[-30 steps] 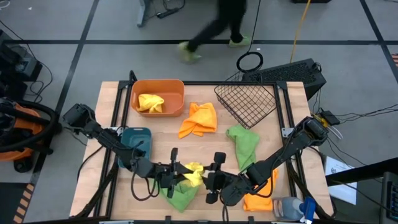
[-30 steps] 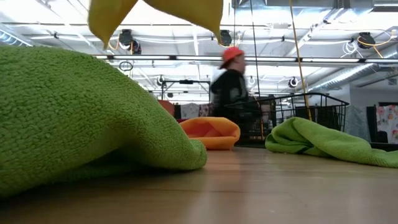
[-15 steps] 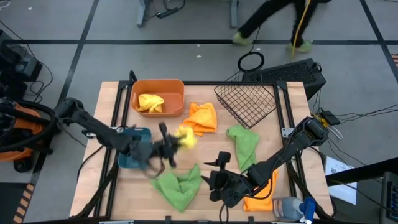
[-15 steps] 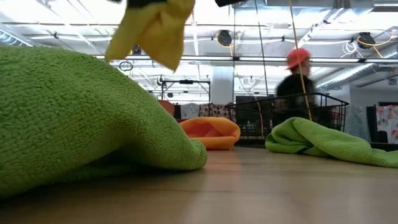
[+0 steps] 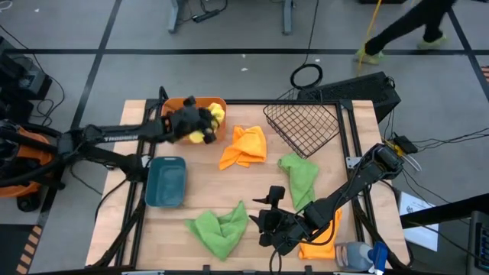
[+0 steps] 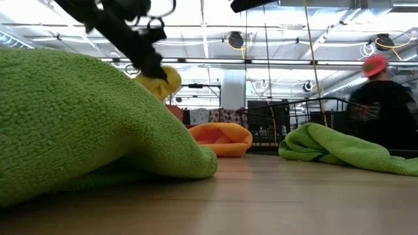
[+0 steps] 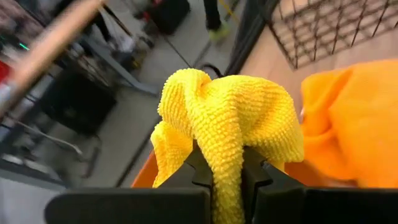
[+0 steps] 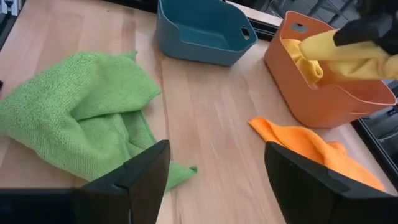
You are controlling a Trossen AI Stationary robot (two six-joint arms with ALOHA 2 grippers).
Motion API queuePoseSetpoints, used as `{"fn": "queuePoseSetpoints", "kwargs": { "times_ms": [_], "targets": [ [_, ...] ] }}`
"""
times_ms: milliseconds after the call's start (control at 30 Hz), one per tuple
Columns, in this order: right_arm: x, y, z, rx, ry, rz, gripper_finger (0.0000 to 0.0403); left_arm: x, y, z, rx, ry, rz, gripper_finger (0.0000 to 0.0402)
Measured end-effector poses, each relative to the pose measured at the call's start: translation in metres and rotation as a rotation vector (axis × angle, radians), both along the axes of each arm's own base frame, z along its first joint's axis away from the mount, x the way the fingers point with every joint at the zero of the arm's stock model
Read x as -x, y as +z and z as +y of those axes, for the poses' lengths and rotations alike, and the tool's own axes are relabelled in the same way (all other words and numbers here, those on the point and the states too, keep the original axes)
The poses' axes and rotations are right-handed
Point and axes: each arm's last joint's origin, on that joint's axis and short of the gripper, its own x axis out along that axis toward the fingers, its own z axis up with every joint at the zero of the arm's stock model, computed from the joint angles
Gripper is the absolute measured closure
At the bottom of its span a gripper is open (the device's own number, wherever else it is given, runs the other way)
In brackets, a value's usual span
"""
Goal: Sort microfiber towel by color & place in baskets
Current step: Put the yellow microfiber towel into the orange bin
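The left gripper [image 5: 200, 124] has carried the yellow towel [image 5: 212, 122] off the green towel [image 5: 219, 231]. It now holds it over the orange tub [image 5: 174, 104].

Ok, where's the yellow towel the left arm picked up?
In the high view, the yellow towel is clamped in the left gripper over the orange tub, at the table's far left.

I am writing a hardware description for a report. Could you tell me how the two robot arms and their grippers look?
Both arms are dark, nearly black, built of slim jointed links. The left arm carries pale lettering along one link. The left gripper has two dark, matte fingers; the right gripper has two broad, flat dark fingers. A black cable loops beside the right gripper in the high view.
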Motion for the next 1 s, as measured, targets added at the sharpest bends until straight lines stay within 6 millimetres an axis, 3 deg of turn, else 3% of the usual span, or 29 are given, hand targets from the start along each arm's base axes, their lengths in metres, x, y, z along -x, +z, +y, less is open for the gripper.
{"fn": "queuePoseSetpoints", "kwargs": {
  "times_ms": [200,433,700,867,1000],
  "targets": [
    [0.0,0.0,0.0,-0.01,-0.007,-0.005,0.015,0.01,-0.02,0.044,0.077,0.089,0.052,0.0343],
    [0.0,0.0,0.0,-0.012,-0.008,-0.006,0.015,0.005,-0.048,0.066,0.142,0.166,0.092,0.0295],
    [0.0,0.0,0.0,-0.008,-0.008,0.0,0.015,0.0,-0.062,0.065,0.188,0.188,0.127,0.0172],
    [0.001,-0.001,-0.001,-0.002,-0.008,0.007,0.015,0.002,-0.05,0.052,0.212,0.175,0.145,0.0095],
    [0.001,-0.001,-0.001,-0.007,-0.012,0.006,0.015,0.005,-0.033,0.039,0.255,0.174,0.147,0.0065]
  ]
}}
